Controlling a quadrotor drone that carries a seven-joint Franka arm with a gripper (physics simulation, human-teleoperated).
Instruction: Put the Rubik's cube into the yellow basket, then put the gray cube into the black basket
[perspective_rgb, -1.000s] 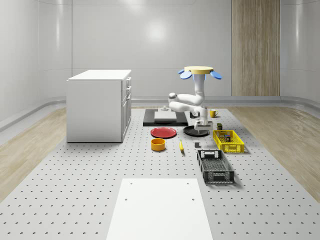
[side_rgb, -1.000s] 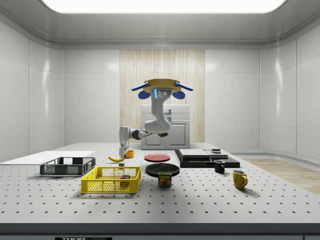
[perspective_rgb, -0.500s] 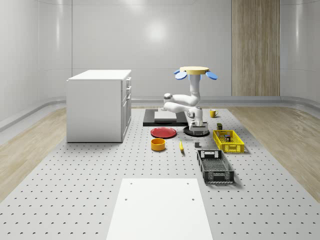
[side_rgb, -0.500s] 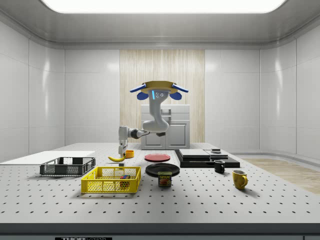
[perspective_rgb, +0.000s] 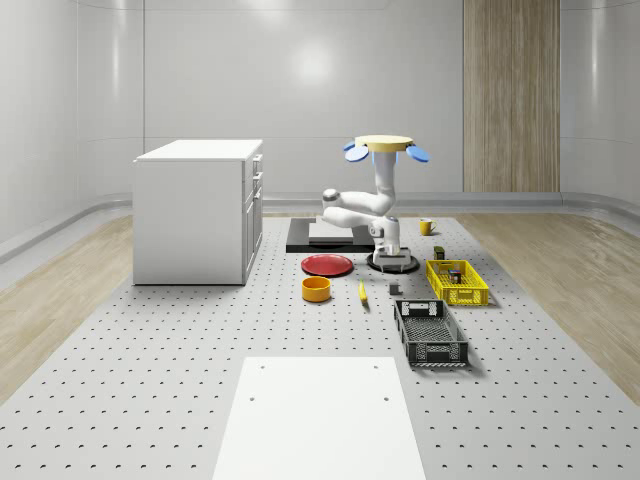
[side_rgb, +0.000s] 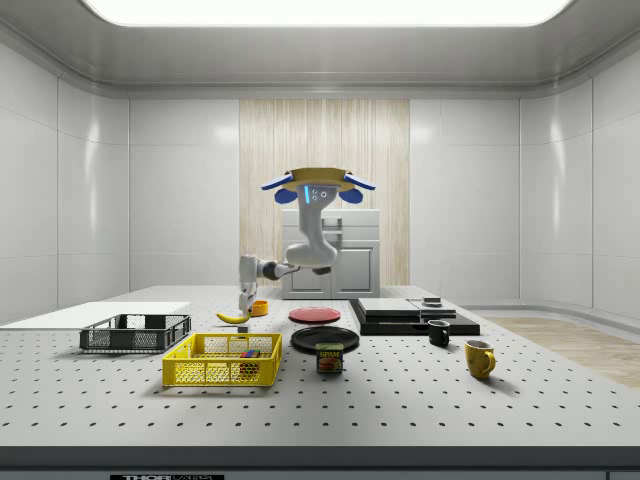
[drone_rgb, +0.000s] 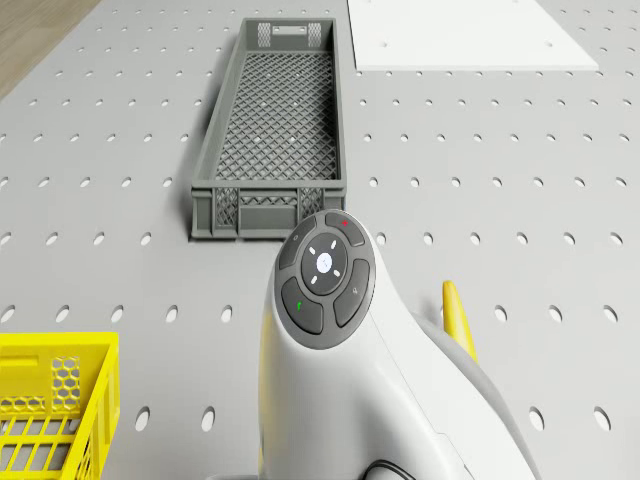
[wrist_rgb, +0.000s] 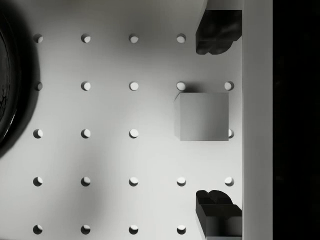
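Moved: the drone (perspective_rgb: 382, 146) has slid a little toward the whole-scene view's left since a second ago, and hovers over the table's (perspective_rgb: 150, 400) far half.
Gripper (wrist_rgb: 218, 120): fingers (wrist_rgb: 216, 31) spread wide above the gray cube (wrist_rgb: 204, 116), not touching.
Wrist view: cube lies beside the black plate (wrist_rgb: 9, 85).
Yellow basket (side_rgb: 222, 360): holds the Rubik's cube (side_rgb: 248, 354).
Black basket (drone_rgb: 272, 130): nothing inside.

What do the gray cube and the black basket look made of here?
Gray cube: flat, uniform matte gray faces with sharp edges and no markings; painted wood or plastic, it can't be told which. Black basket: dark gray, with a mesh floor and lattice walls, which suggests moulded plastic with a matte finish.
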